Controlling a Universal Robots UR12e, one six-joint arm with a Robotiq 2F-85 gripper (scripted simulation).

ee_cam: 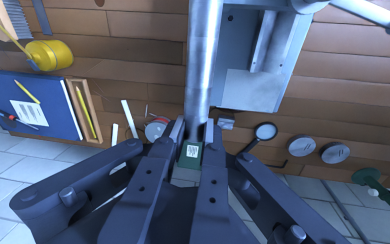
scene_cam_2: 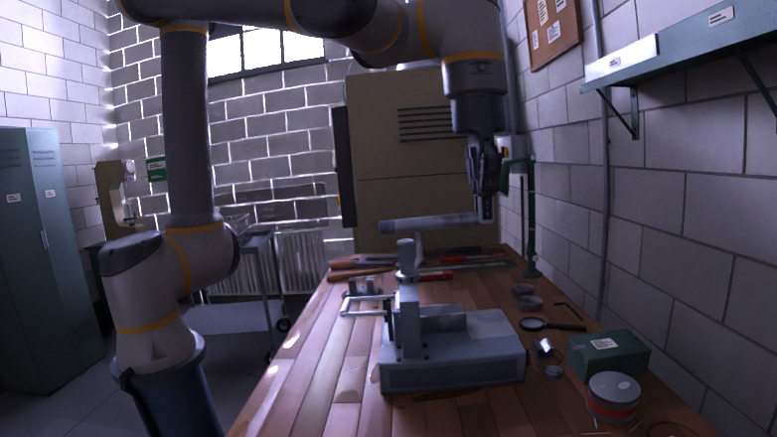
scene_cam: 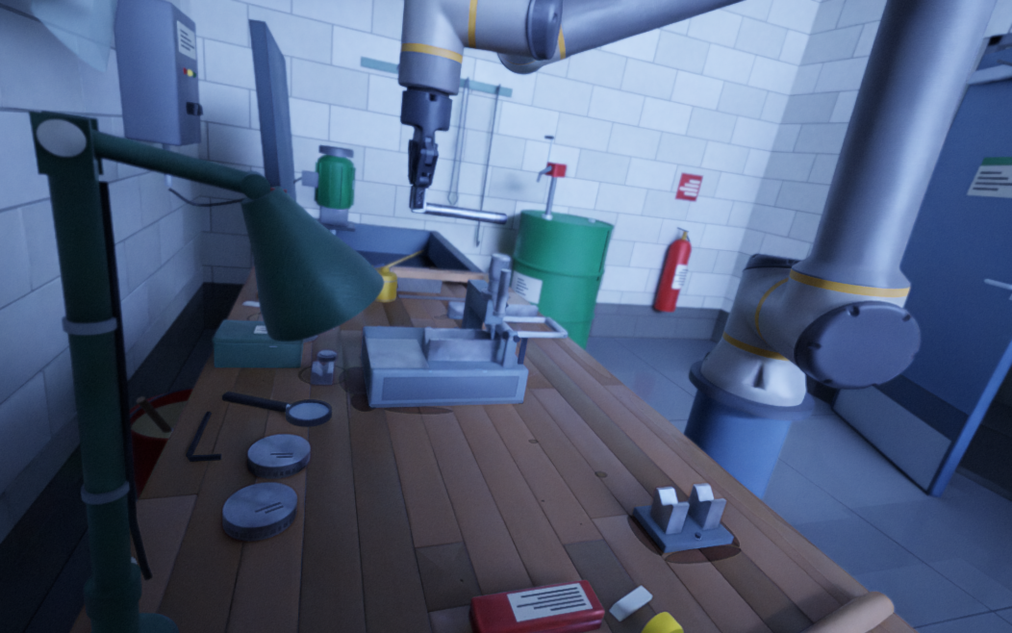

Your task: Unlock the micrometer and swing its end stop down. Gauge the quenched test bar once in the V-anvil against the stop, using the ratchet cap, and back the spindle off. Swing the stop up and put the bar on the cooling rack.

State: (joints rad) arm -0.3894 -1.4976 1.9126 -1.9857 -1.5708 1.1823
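Note:
High above the far half of the bench my gripper (scene_cam: pixel 419 203) (scene_cam_2: pixel 485 216) (ee_cam: pixel 193 133) has its fingers clamped on one end of the grey test bar (scene_cam: pixel 464 214) (scene_cam_2: pixel 429 223) (ee_cam: pixel 198 66), which sticks out level from them. The bench micrometer (scene_cam: pixel 448 358) (scene_cam_2: pixel 445 342) (ee_cam: pixel 253 63) sits on the wood below. Its upright frame carries the ratchet cap (scene_cam_2: pixel 406 251) on top, and the wire end stop (scene_cam: pixel 539 328) (scene_cam_2: pixel 365 304) stands out level to one side. The cooling rack (scene_cam: pixel 683 516), a small base with two V-blocks, stands near the bench's near right edge.
The green lamp (scene_cam: pixel 298 261) reaches over the bench's left side. Two round discs (scene_cam: pixel 269 478), a magnifier (scene_cam: pixel 298 409), a hex key (scene_cam: pixel 200 440) and a green box (scene_cam: pixel 254 343) lie left of the micrometer. A quench tank (scene_cam: pixel 403 250) and a green drum (scene_cam: pixel 561 261) stand beyond.

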